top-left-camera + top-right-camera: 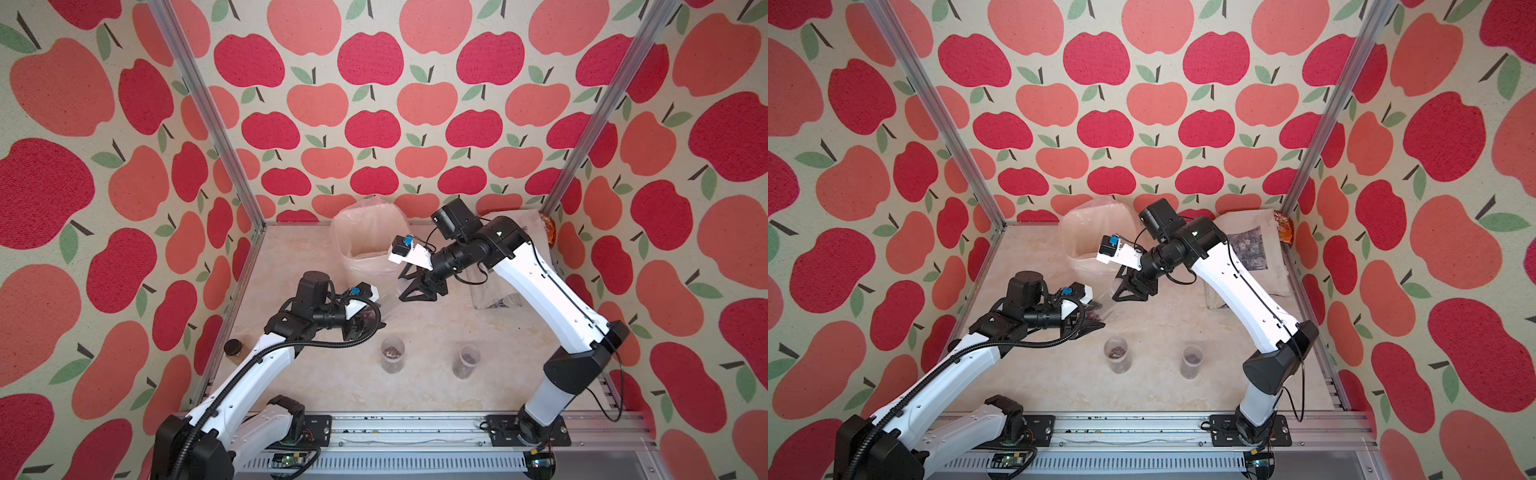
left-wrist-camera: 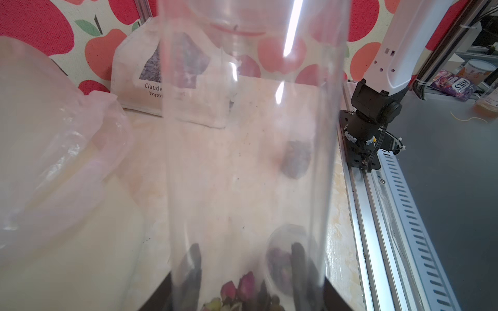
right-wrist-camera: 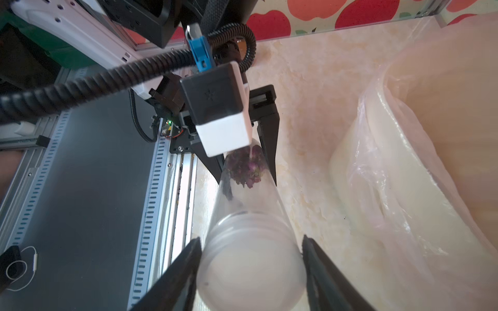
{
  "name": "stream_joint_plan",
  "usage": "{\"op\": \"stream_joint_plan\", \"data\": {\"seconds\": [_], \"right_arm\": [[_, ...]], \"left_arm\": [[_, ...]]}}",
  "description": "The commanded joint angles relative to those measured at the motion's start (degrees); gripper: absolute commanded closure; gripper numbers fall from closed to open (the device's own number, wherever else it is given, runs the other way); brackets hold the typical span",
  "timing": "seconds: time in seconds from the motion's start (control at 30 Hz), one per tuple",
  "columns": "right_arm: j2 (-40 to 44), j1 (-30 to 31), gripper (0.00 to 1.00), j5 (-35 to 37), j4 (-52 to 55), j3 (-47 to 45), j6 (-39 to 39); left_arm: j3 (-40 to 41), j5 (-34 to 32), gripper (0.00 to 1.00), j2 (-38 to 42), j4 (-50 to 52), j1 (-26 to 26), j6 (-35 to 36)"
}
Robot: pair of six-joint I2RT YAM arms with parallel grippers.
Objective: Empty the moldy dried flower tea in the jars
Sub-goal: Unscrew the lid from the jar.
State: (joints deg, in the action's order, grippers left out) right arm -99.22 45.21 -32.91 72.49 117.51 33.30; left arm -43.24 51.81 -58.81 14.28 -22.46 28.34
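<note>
Tea (image 3: 246, 168) sits clumped at the base end of the jar (image 3: 250, 207), which the left gripper (image 3: 247, 180) clamps by that end, above the middle of the tabletop (image 1: 415, 328) and just in front of the bin (image 1: 348, 249). The right gripper (image 3: 252, 242) has its fingers against both sides of the lid (image 3: 250, 272). From where I stand I cannot tell whether they press or only bracket it.

The worry is the lid. The jar is tilted lid end up over bare tabletop, not over the bin, so if the lid comes off with a jerk the tea may scatter short of it. The clear wall looks slick, so a hard twist could spin the jar in the left grip. A loosely held lid could drop and roll.

The bin's loose liner bulges past its rim, right beside the right gripper, and might snag a finger.

There is open room across the middle and left of the tabletop. The bin takes the back edge at centre, and a cloth bag (image 1: 1250, 249) fills the back right corner, close under the right arm. The other jars (image 1: 392, 355) (image 1: 466, 361) stand near the front edge, where a low left swing could tip them.
</note>
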Motion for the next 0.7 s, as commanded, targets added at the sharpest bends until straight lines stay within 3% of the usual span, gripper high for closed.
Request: {"op": "stream_joint_plan", "data": {"seconds": [0.0,0.13,0.37,0.47,0.67], "right_arm": [[-1.74,-0.34,0.26,2.37,4.50,3.50,0.72],[1.53,-2.10,0.07,2.53,-4.79,4.51,-17.65],[9.67,-6.81,0.03,2.16,-17.97,-6.44,-48.56],[10.05,-6.61,0.03,0.38,-18.32,-9.95,-53.40],[10.25,-4.88,0.06,-1.41,-21.75,-16.87,-55.98]], "left_arm": [[-1.52,-2.48,0.89,1.63,-2.16,0.36,-0.92],[0.10,-11.29,0.88,3.79,-4.24,-0.11,0.67],[-0.70,-25.92,0.88,4.57,-1.33,-3.41,7.09],[-0.90,-28.93,0.88,4.84,-0.80,-5.07,9.26],[-1.41,-33.00,0.88,4.92,-1.92,-6.84,10.72]]}}
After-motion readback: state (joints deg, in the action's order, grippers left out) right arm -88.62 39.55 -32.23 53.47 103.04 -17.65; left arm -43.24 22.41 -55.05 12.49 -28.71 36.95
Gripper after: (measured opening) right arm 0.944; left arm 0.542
